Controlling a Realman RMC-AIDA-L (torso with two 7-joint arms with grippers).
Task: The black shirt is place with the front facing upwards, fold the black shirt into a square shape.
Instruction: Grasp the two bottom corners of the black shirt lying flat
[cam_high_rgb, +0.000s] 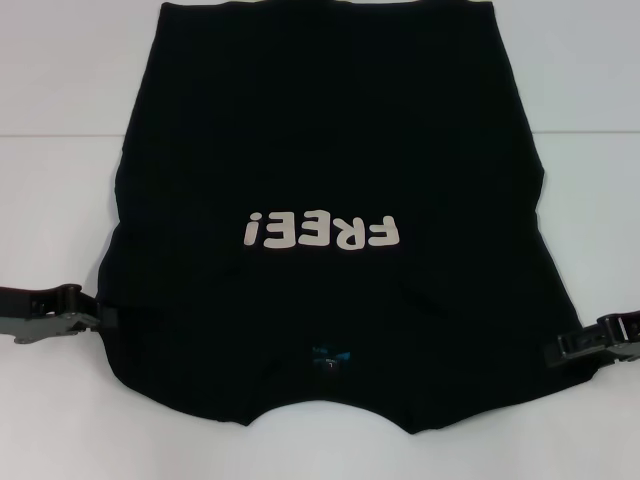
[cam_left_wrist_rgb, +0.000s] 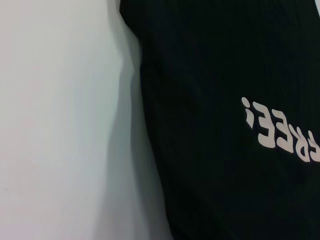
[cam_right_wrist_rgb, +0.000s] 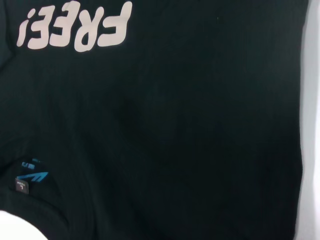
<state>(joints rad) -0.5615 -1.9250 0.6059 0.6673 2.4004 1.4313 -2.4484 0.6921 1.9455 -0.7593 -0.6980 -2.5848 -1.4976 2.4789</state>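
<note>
Your left gripper (cam_high_rgb: 108, 320) and right gripper (cam_high_rgb: 553, 350) sit at the near side edges of the black T-shirt (cam_high_rgb: 330, 150), one on each side of its blue neck label (cam_high_rgb: 332, 354). Whether the fingers pinch cloth, I cannot tell. Beyond them the "FREE!" print (cam_high_rgb: 321, 231) faces up on the white table (cam_high_rgb: 60, 120). The cloth looks soft and light and will sag, so take hold at the shoulder edges.

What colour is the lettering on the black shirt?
Off-white lettering on the black shirt, clearest in the head view.

Black shirt (cam_high_rgb: 330, 150), off-white "FREE!" lettering (cam_high_rgb: 320, 232), blue neck label (cam_high_rgb: 330, 354).
</note>
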